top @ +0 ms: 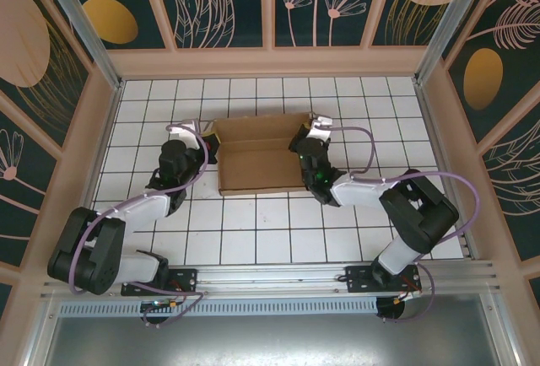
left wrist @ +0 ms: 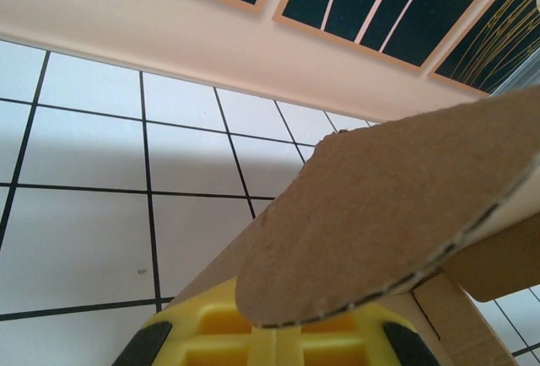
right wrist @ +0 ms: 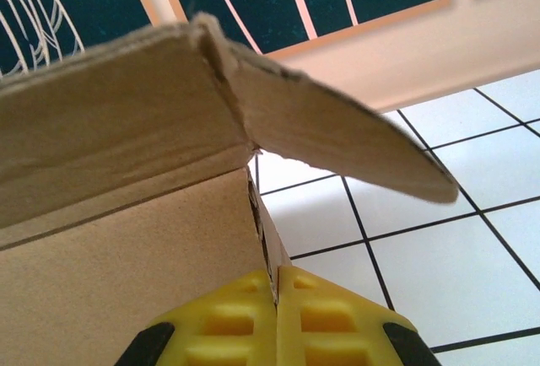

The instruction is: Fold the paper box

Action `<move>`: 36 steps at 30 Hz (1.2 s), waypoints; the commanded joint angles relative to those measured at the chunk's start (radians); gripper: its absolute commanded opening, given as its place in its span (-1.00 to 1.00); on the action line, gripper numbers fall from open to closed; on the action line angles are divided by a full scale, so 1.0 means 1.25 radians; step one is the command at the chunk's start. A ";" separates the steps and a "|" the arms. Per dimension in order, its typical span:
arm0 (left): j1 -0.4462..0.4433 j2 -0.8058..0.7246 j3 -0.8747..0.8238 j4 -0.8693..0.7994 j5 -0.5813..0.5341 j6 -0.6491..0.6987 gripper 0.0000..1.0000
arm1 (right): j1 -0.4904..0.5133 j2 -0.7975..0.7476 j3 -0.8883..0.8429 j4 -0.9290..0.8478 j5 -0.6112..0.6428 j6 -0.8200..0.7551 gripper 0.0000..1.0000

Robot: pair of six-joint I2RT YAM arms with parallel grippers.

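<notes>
Right claw [top: 309, 150] sits at the right end of the paper box [top: 257, 162], a little above the middle of the top view. In its wrist view the yellow pads [right wrist: 228, 324] of this claw [right wrist: 277, 311] are pressed together at the bottom of the frame, and the thin edge of a brown cardboard wall [right wrist: 126, 282] runs down into the seam between them, so the claw is clamped on that wall. A rounded flap [right wrist: 354, 142] juts out from the box's upper corner toward the right of the frame, above the white tiles.

Left claw [top: 202, 141] is at the box's left end. In its wrist view the yellow pads [left wrist: 211, 332] of this claw [left wrist: 272, 345] lie closed at the bottom edge. A rounded cardboard flap [left wrist: 380, 214] crosses over the top of the seam, so I cannot tell whether cardboard is caught between them.

The box lies open on the white tiled counter [top: 253, 231], long side running left to right, its low walls raised around a flat brown floor. Dark panels with a plant pattern [top: 219, 3] stand beyond the counter's far edge.
</notes>
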 commanded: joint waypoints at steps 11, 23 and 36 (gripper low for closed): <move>-0.051 -0.027 -0.084 -0.032 0.022 -0.079 -0.96 | 0.039 -0.031 -0.179 0.182 -0.075 0.031 -1.00; -0.090 -0.052 -0.163 -0.003 0.011 -0.154 -0.89 | 0.060 -0.032 -0.247 0.219 -0.070 0.043 -1.00; -0.095 -0.092 -0.234 -0.037 -0.041 -0.181 -0.93 | 0.105 -0.052 -0.328 0.224 -0.060 0.081 -1.00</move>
